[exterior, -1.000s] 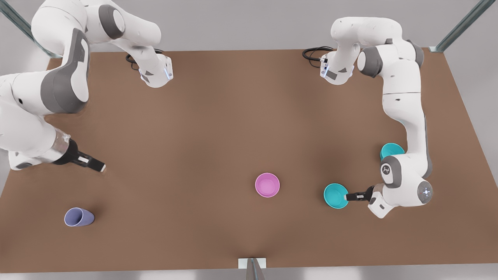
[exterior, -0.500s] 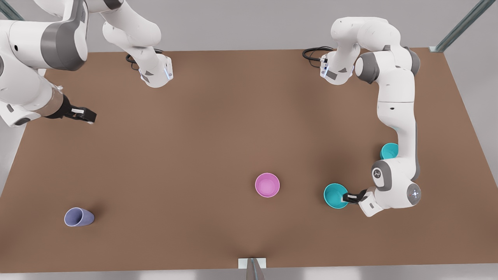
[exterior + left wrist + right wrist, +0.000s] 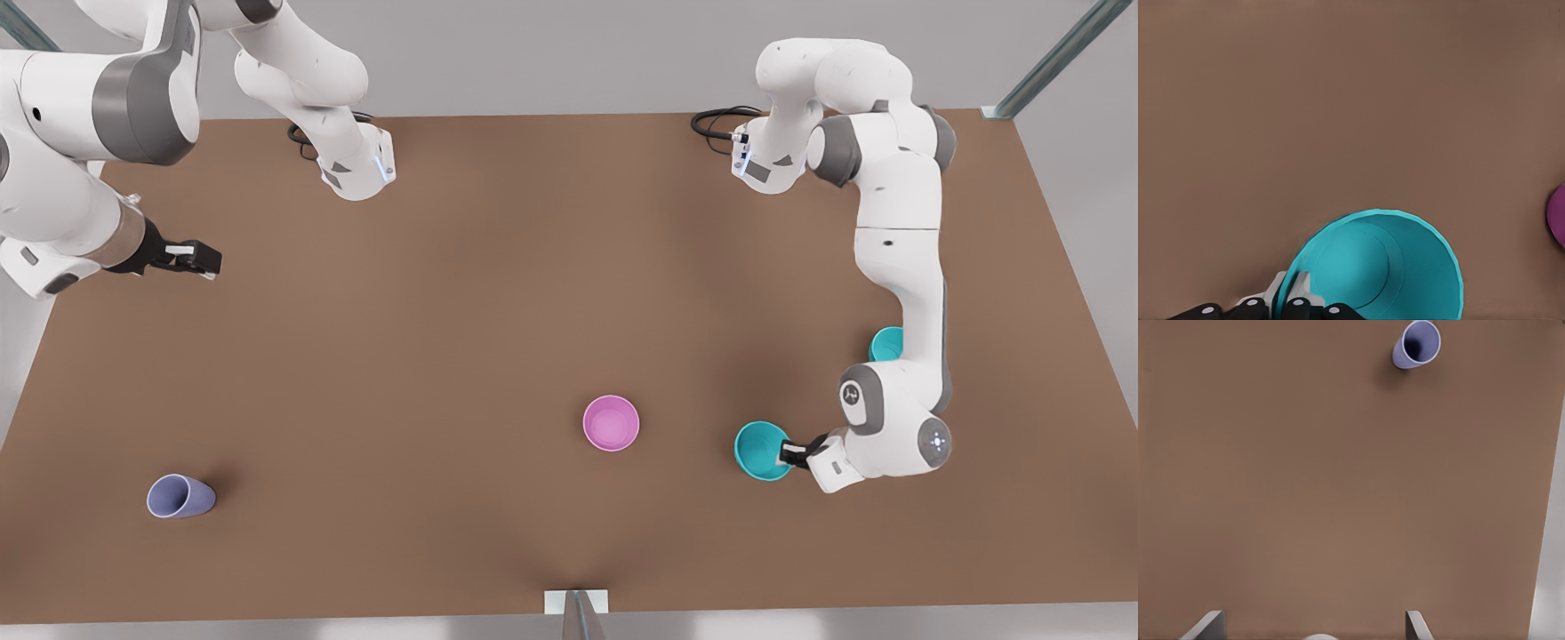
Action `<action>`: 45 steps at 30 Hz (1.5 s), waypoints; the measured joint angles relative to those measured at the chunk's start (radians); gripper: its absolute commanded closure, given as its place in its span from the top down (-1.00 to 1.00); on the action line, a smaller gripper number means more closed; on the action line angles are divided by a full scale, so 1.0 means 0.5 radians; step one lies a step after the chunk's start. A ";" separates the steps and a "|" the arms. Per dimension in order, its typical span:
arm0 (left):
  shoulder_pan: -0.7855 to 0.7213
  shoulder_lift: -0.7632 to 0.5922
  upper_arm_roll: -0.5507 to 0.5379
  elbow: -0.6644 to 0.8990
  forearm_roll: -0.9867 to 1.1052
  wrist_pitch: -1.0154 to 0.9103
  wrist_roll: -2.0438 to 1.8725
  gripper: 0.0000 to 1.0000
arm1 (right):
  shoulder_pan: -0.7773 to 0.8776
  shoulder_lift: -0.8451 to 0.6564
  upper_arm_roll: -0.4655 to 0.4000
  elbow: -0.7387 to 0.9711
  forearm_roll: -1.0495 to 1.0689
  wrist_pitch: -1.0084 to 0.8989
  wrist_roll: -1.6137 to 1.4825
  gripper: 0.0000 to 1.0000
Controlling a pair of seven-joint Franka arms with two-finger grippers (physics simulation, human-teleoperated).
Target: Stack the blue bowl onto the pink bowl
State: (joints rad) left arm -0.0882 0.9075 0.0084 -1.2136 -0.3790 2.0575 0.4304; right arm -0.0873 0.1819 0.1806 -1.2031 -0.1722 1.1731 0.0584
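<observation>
While clamped on the blue bowl (image 3: pixel 762 451) rim | left hand (image 3: pixel 790 453) | right hand (image 3: pixel 197 259) spread, waiting.

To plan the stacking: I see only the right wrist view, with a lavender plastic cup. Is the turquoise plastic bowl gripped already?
Observer: Yes, the left gripper pinches the rim of the round turquoise plastic blue bowl, at the front view's right.
Operator: Where is the pink bowl?
Observer: The round plastic pink bowl stands empty on the table, apart, left of the blue bowl in the front view.
Operator: And my gripper?
Observer: The right gripper waits open, far at the front view's left.
</observation>
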 measured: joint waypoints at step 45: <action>-0.785 -0.774 0.521 0.299 0.432 -0.863 -1.860 1.00 | 0.003 0.011 0.000 0.000 0.000 -0.002 -0.184 1.00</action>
State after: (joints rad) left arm -0.4806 0.5206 0.2689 -1.0640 -0.1631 1.6260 -0.4994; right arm -0.0860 0.1875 0.1806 -1.2031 -0.1722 1.1719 -0.0336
